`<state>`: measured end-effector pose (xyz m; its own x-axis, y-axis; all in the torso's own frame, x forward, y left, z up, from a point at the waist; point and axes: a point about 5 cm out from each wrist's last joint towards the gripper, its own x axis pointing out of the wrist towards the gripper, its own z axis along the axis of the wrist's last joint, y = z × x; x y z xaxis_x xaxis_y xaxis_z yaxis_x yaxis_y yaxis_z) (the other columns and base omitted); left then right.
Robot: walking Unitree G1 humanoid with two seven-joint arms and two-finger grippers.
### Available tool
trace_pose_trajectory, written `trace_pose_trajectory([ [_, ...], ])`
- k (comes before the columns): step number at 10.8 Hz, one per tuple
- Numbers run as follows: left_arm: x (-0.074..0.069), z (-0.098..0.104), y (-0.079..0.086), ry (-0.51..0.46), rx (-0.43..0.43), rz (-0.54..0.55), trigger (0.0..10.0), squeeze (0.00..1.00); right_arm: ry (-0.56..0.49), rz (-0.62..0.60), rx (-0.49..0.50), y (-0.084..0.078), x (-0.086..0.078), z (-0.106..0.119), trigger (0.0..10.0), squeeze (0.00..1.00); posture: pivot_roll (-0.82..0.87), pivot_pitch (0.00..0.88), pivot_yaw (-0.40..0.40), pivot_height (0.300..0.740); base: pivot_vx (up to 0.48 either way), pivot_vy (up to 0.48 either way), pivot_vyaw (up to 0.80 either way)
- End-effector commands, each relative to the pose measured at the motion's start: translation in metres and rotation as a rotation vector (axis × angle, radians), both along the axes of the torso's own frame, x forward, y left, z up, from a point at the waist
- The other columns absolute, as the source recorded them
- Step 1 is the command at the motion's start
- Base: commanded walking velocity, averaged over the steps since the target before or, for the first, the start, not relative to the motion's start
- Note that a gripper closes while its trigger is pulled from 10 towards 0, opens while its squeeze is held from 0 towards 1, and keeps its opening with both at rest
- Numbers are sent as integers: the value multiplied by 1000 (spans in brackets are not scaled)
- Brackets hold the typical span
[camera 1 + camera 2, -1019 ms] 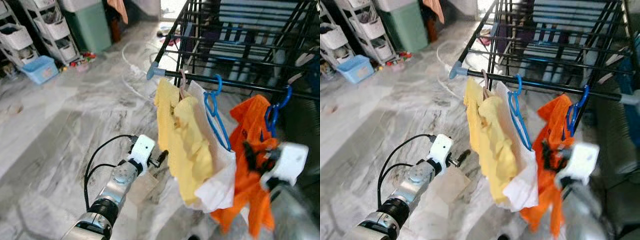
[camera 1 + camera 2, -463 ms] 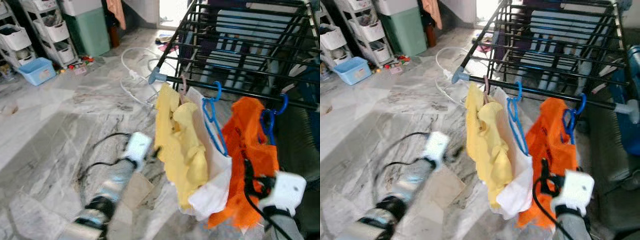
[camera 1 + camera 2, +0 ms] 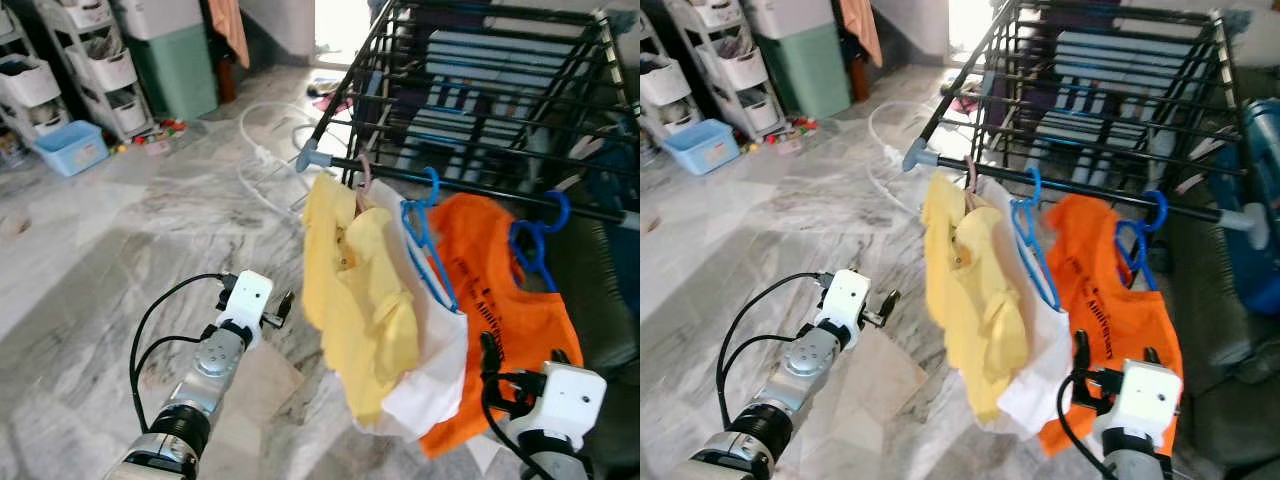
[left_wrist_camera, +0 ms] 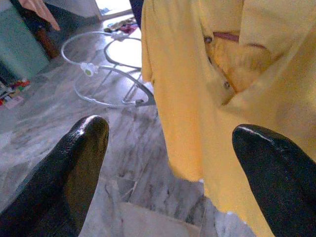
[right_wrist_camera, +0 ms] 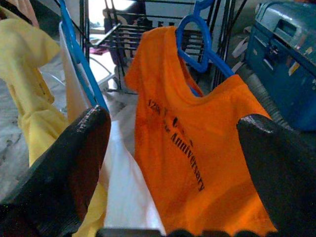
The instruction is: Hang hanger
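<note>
The blue hanger (image 3: pixel 533 243) hooks on the rack's front rail (image 3: pixel 480 187), carrying an orange shirt (image 3: pixel 497 300). Right gripper (image 5: pixel 173 163) spread wide and empty before it; left gripper (image 4: pixel 173 163) wide too.

rack rail (image 3: pixel 480 186): three shirts hanging | bins (image 3: pixel 70 148) far left on floor (image 3: pixel 110 260)

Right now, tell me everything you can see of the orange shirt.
The orange shirt is a soft cloth tee with dark print down its front, partly reading "Anniversary". It hangs on a blue hanger hooked over the rack's black bar, rightmost of three garments, its left edge against the white one. The open right hand faces it, not touching.
</note>
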<state>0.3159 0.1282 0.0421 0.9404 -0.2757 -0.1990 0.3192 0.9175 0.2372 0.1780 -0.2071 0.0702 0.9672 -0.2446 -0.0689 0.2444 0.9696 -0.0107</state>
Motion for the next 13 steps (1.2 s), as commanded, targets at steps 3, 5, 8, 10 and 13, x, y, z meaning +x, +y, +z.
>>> trace_pose_trajectory([
  [3,9,7,-3,-14,4,31,10000,0,-34,23,-16,2,8,8,10000,1000,0,0,-30,740,-87,0,185],
  [5,12,10,-3,-15,-2,41,10000,0,-36,29,-17,5,11,7,10000,1000,0,3,-22,740,-285,0,684],
  [8,10,8,-6,-6,-1,31,10000,0,-26,29,-7,9,11,4,10000,1000,5,18,-15,740,-302,0,183],
  [10,11,8,-8,-2,4,27,10000,0,-32,28,2,10,14,4,10000,953,6,18,-10,740,-309,0,0],
  [13,12,8,-10,-3,9,24,10000,0,-31,17,13,9,16,4,10000,765,5,11,-9,740,-300,0,0],
])
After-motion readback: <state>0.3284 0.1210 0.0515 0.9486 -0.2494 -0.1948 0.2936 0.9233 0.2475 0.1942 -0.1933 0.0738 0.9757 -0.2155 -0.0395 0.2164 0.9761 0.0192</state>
